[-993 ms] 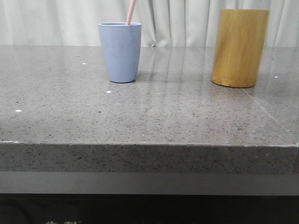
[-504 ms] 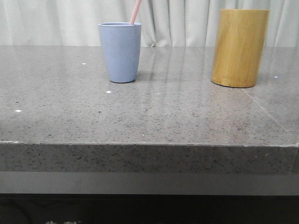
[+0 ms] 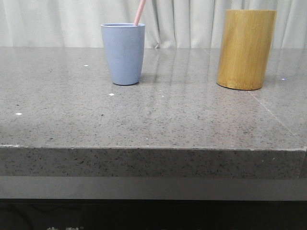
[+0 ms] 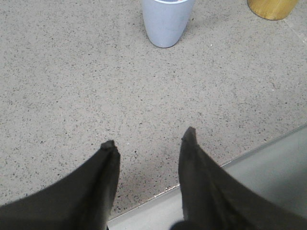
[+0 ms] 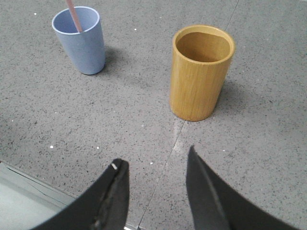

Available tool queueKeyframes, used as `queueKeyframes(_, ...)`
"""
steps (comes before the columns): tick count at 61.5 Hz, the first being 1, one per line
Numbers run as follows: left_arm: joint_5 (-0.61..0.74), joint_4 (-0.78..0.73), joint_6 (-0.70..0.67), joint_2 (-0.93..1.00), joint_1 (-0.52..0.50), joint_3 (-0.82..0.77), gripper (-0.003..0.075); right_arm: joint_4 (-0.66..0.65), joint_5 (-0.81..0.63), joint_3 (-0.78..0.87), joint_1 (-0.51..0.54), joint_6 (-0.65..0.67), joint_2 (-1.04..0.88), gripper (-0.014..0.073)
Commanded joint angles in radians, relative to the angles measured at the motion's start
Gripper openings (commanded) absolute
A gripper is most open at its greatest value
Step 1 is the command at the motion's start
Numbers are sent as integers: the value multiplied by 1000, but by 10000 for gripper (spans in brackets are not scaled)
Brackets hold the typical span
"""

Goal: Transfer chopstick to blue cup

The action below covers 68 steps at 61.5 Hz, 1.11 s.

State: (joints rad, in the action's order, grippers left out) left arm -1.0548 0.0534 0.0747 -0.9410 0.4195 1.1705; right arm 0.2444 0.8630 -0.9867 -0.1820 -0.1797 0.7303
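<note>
Thin pink chopstick (image 3: 140,12) leaning in matte blue cup (image 3: 123,53) – both claws (image 4: 149,139) (image 5: 156,157) wide, empty, over speckled stone table (image 3: 153,115)

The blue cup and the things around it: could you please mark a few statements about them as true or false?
1. The chopstick stands inside the blue cup. True.
2. The wooden cylinder holds a chopstick. False: the right wrist view shows its inside bare.
3. The left gripper is shut on the chopstick. False: its jaws are apart with nothing between them, over the table near its front edge.
4. The blue cup lies tipped on its side. False: it stands upright.
5. The right gripper is open and holds nothing. True.
6. The blue cup and the wooden cylinder stand apart, not touching. True.
</note>
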Motion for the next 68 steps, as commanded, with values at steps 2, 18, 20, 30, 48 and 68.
queueKeyframes(2,63,6,-10,5,9,27,283,6,-75,-15,5,-7,-11,281)
queueKeyframes(18,62,6,-10,5,9,27,10,6,-67,-15,5,-7,-11,-73)
queueKeyframes(20,62,6,-10,5,9,27,-17,6,-67,-15,5,-7,-11,-67)
queueKeyframes(30,54,6,-10,5,9,27,-19,2,-64,-15,5,-7,-10,-67)
queueKeyframes(48,54,6,-10,5,9,27,-19,2,-62,-15,5,-7,-10,-67)
queueKeyframes(68,210,-73,93,116,-37,-78,-19,2,-63,-15,5,-7,-10,-67)
